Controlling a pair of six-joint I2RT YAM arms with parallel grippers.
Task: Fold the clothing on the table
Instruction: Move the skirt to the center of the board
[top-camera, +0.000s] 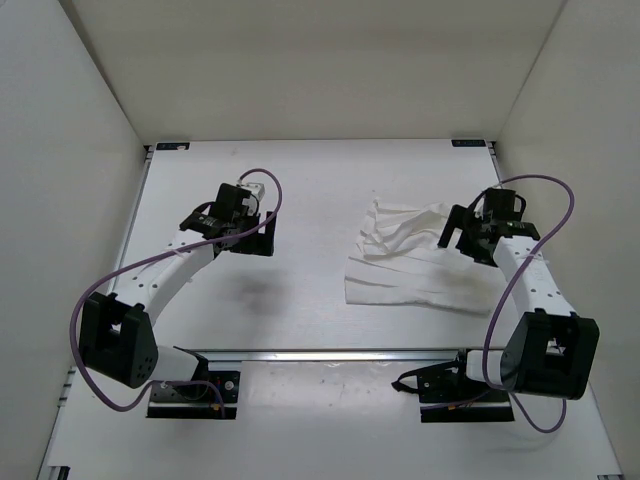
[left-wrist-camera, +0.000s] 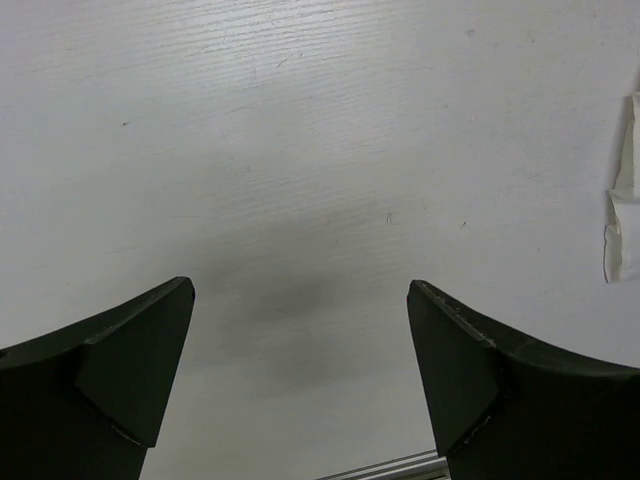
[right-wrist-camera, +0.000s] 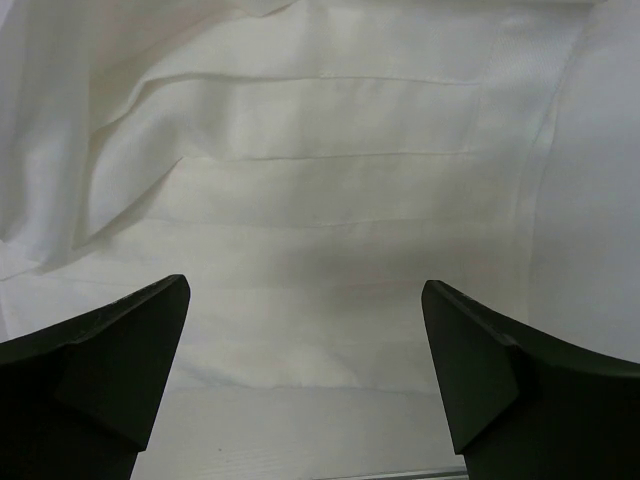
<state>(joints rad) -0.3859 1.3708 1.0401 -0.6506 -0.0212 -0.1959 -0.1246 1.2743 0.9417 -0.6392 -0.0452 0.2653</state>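
Observation:
The clothing (top-camera: 408, 262) is a white pleated garment lying rumpled, partly flat, on the right half of the table (top-camera: 300, 180). My right gripper (top-camera: 458, 238) hovers above the garment's right edge, open with nothing between its fingers. In the right wrist view the pleated clothing (right-wrist-camera: 330, 170) fills most of the frame beyond the open right gripper (right-wrist-camera: 305, 290). My left gripper (top-camera: 247, 238) is open over bare table, well to the left of the garment. In the left wrist view the left gripper (left-wrist-camera: 300, 290) is empty, and only a sliver of the clothing (left-wrist-camera: 622, 220) shows at the right edge.
White walls enclose the table on the left, back and right. A metal rail (top-camera: 330, 353) runs along the near side in front of both arm bases. Purple cables loop from each arm.

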